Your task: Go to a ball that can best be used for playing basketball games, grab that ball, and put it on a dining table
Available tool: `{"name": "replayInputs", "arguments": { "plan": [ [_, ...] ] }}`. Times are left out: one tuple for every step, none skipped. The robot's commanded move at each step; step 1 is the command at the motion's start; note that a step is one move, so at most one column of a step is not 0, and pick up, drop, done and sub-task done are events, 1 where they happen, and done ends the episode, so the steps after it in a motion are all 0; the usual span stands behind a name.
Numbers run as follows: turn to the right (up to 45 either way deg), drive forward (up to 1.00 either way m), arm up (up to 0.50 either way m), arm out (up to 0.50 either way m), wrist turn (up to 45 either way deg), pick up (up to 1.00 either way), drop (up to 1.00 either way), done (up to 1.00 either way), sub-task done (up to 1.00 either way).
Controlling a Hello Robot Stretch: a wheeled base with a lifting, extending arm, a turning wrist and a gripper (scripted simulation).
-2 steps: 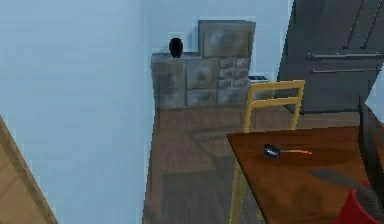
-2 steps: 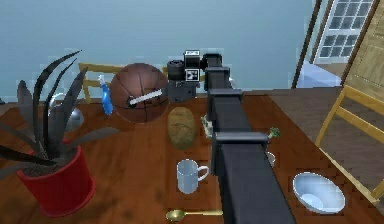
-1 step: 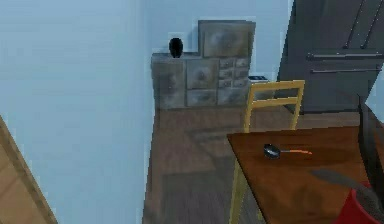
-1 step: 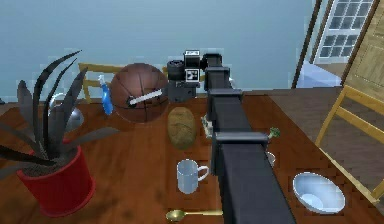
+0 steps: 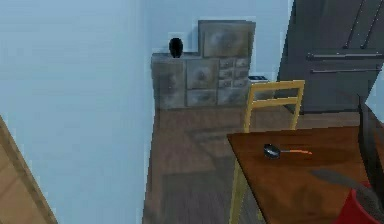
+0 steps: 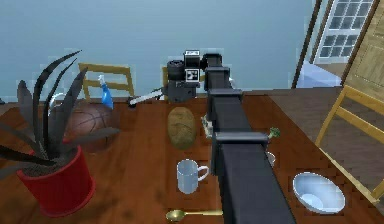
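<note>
A brown-orange ball with dark seams (image 6: 90, 124) rests on the wooden dining table (image 6: 130, 170), partly behind the leaves of a potted plant (image 6: 50, 150). My arm reaches out across the table's middle. The gripper (image 6: 150, 97) sits at the arm's far end near the table's far edge, its thin fingers pointing toward the ball and a blue spray bottle (image 6: 105, 95). I cannot tell whether it holds anything. The same table's corner (image 5: 290, 175) appears at the forward view's right.
On the table lie a brown lump (image 6: 181, 127), a white mug (image 6: 188, 175), a white bowl (image 6: 318, 190) and a spoon (image 6: 190, 213). Wooden chairs (image 6: 355, 115) (image 5: 275, 105) stand around it. Ahead are a stone-patterned dresser (image 5: 200, 80) and a dark refrigerator (image 5: 330, 45).
</note>
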Motion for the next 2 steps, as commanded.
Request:
{"name": "replayInputs", "arguments": {
  "plan": [
    [0.0, 0.0, 0.0, -0.1, 0.0, 0.0, 0.0, 0.0, 0.0],
    [0.0, 0.0, 0.0, 0.0, 0.0, 0.0, 0.0, 1.0, 0.0]
  ]
}}
